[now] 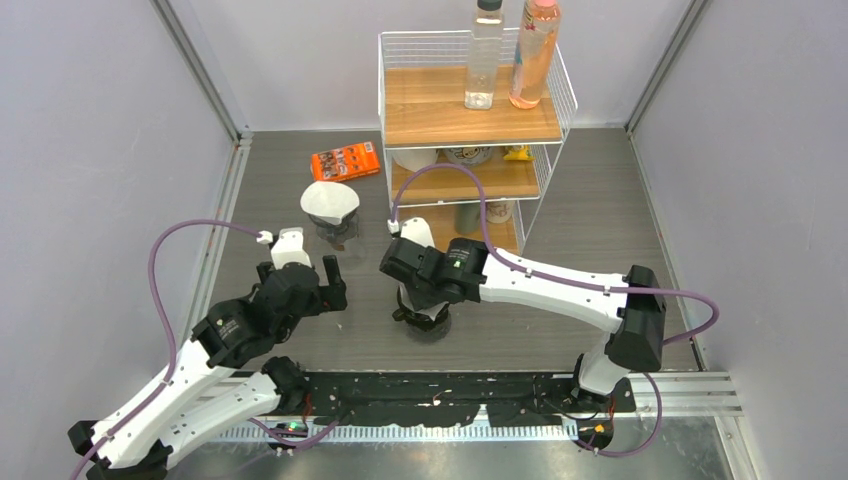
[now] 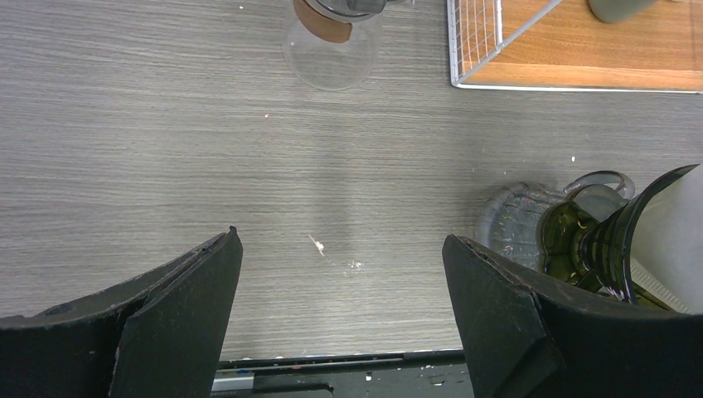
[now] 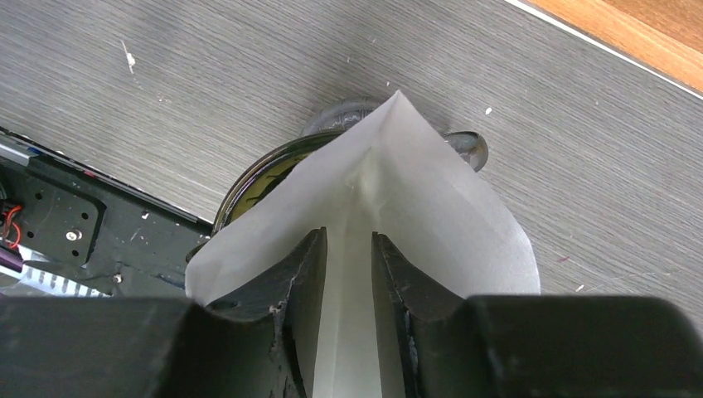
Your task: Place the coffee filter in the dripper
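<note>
My right gripper (image 3: 348, 240) is partly open at a white paper coffee filter (image 3: 398, 191), its fingers apart. The filter's pointed tip hangs over the dark glass dripper (image 3: 257, 178) on the table. In the top view the right gripper (image 1: 420, 292) sits right above the dripper (image 1: 428, 325), with a bit of the filter (image 1: 427, 311) showing. My left gripper (image 1: 300, 283) is open and empty, left of the dripper. In the left wrist view the left gripper (image 2: 340, 245) is over bare table, with the dripper (image 2: 584, 240) and filter (image 2: 671, 224) at the right.
A glass carafe (image 1: 335, 228) topped with another white filter (image 1: 329, 200) stands behind the left gripper. An orange packet (image 1: 345, 160) lies further back. A wire shelf rack (image 1: 470, 110) with two bottles on top stands at the back centre.
</note>
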